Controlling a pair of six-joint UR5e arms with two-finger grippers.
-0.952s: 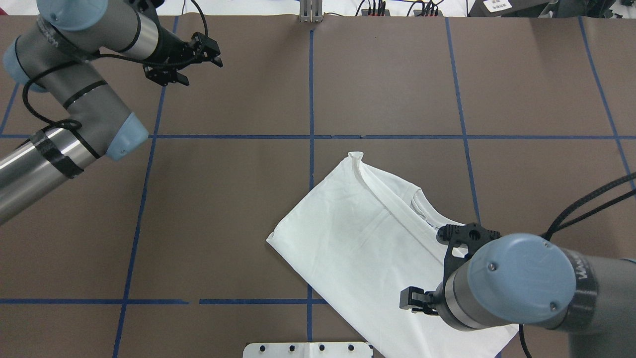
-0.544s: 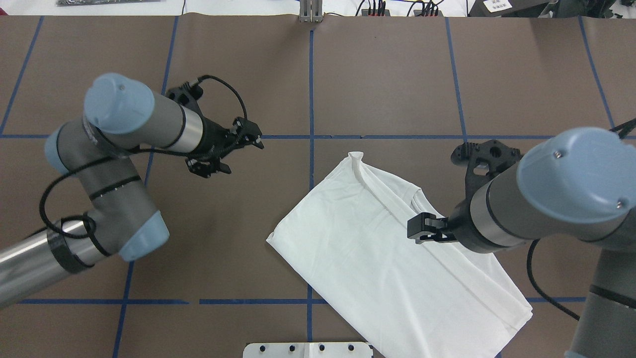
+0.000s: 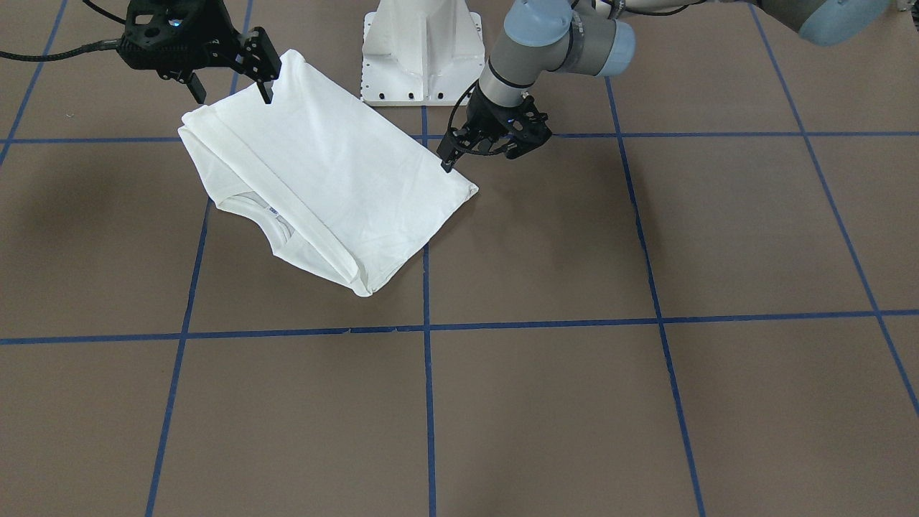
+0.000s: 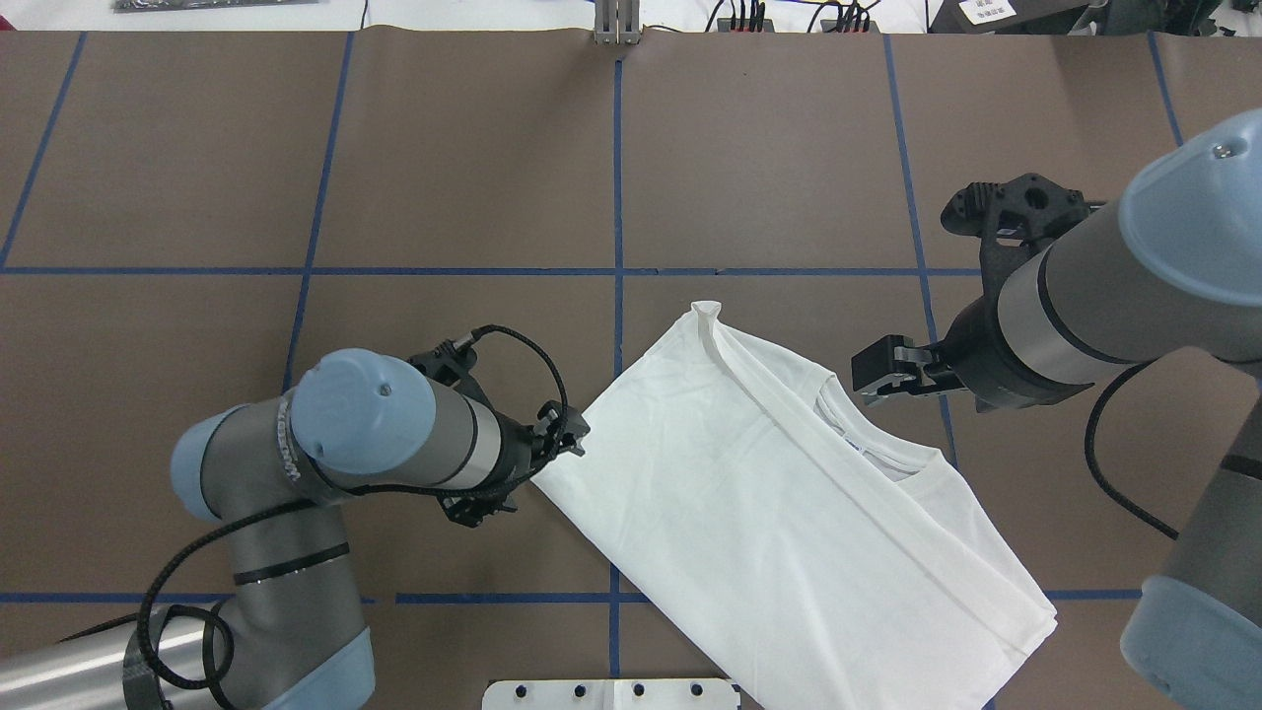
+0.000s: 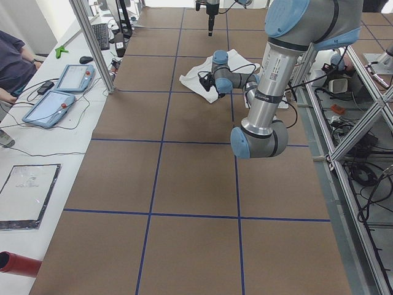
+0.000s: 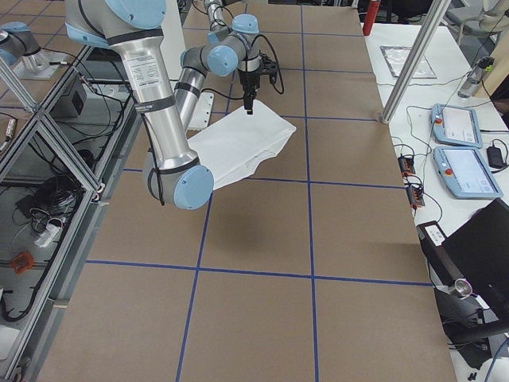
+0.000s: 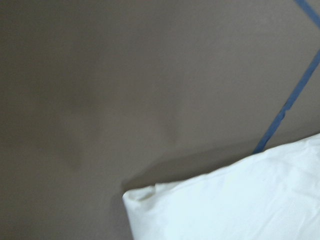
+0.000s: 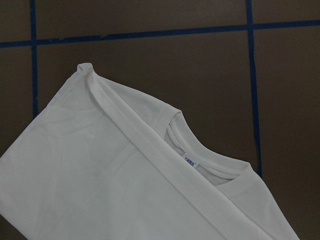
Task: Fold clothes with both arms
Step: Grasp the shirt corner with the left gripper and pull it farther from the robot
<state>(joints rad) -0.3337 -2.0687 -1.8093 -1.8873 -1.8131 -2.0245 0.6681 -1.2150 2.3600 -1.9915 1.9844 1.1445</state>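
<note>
Fingers of left gripper are coming down to the shirt corner

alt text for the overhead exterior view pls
A folded white shirt lies diagonally on a brown table gridded with blue tape. The left gripper is open above its left corner; the right gripper hovers near the neckline.

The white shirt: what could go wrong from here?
1. The open left gripper is coming down to a layered corner of the shirt; it may pinch only the top layer.
2. The right gripper, also open, hangs above it near the collar; a one-sided pull could skew the fold.
</note>
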